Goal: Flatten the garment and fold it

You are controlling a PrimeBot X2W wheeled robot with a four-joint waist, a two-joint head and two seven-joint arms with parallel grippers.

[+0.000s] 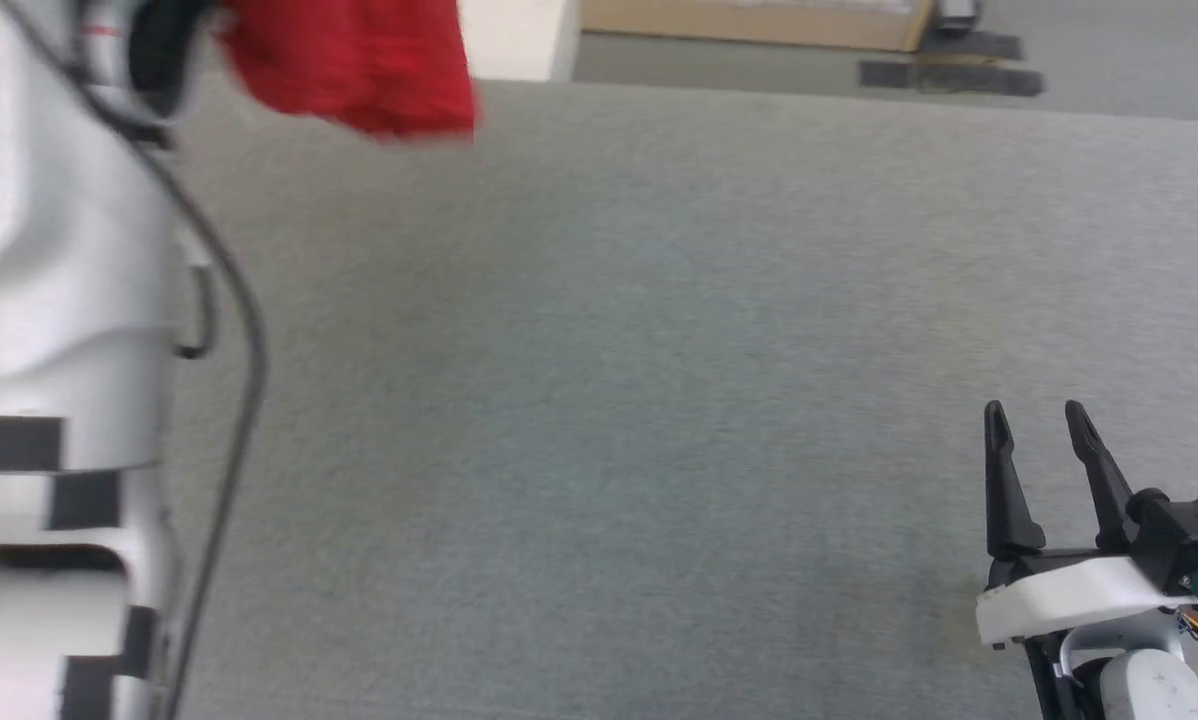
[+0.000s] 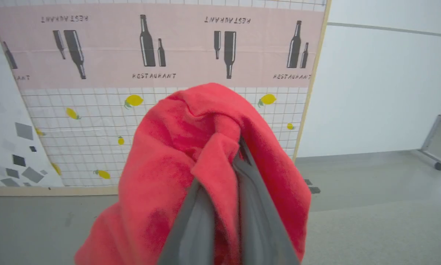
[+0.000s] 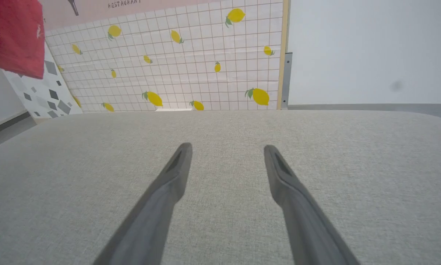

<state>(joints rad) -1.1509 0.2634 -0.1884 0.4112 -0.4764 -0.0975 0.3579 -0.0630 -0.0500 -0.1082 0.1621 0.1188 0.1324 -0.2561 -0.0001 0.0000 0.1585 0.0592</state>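
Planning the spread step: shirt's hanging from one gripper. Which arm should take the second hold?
Likely right. The left gripper is shut on the garment, holding it up off the grey surface. The right gripper is open and free, low over that surface.

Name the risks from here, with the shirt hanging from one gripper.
1. The garment is bunched over the shut left gripper; lowered like this, it may land crumpled rather than flat on the grey surface.
2. It hangs near that surface's far edge, so part could drop off the edge.
3. The right gripper is open and well apart from the cloth; the sleeves are hidden, so finding a second corner may be hard.
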